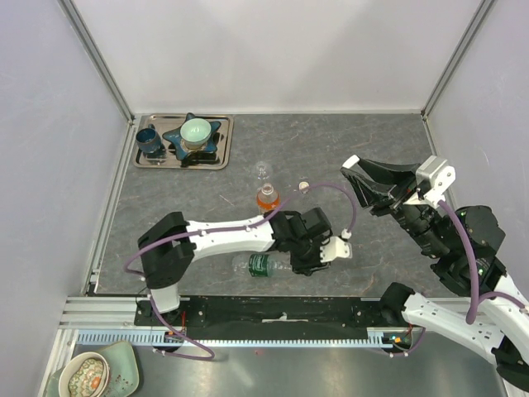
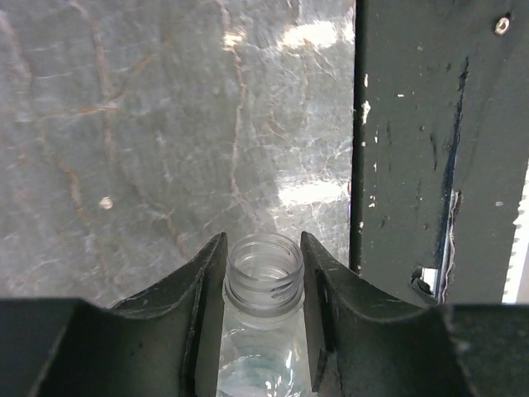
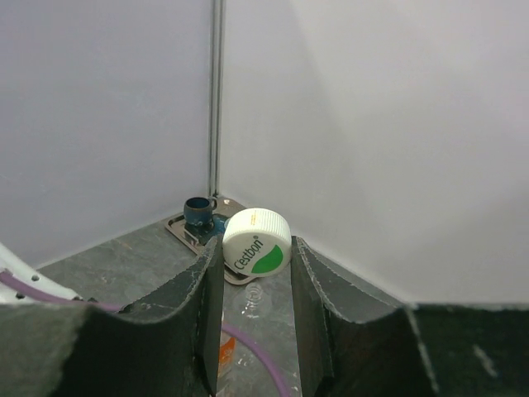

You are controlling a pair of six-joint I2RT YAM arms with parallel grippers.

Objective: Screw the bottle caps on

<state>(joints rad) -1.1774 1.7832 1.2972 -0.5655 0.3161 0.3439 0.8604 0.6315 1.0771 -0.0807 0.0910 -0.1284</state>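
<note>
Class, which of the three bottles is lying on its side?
The green-labelled clear bottle, gripped by the left claw. The orange bottle and small clear bottle stand upright.

Bottle [image 2: 263,331] lies between left gripper [image 2: 263,277] fingers; cap [image 3: 257,241] sits between right gripper [image 3: 252,256] fingers.

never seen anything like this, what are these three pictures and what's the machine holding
It is two robot arms bolted at a table's near edge, each ending in a two-finger gripper. The overhead picture looks down on both. The other two come from cameras on the wrists, looking out between the fingers. The left gripper is shut on the open neck of a clear bottle lying on the table. The right gripper, raised in the air, pinches a white cap. An orange bottle and a small clear bottle stand mid-table. A tray at the far left holds a blue cup and a green bowl.
</note>
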